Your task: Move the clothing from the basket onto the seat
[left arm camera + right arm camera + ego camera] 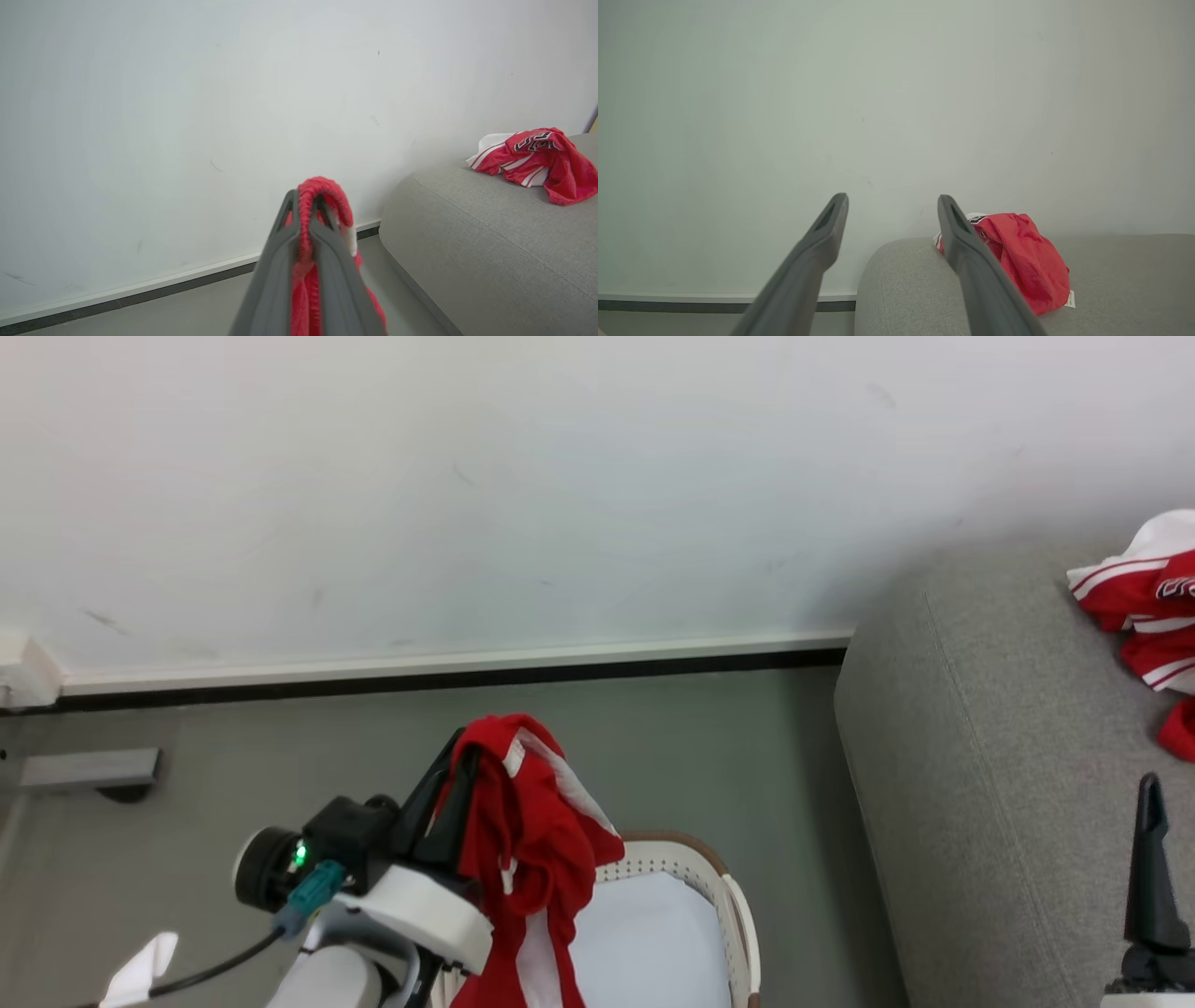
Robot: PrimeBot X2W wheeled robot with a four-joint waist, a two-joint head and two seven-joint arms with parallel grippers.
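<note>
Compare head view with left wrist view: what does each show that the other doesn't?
Head view extras: basket with white lining, right gripper. Left wrist extra: close-up of the red garment pinched between the fingers of the shut left gripper. Both: that garment, the grey seat, clothing already on it.

Red garment (527,831) hangs over basket (711,875); striped jersey (1144,597) lies on grey seat (980,784).

basket (735,907) left of seat (980,803) | garment (1141,602) on seat | second garment (523,831) above basket
</note>
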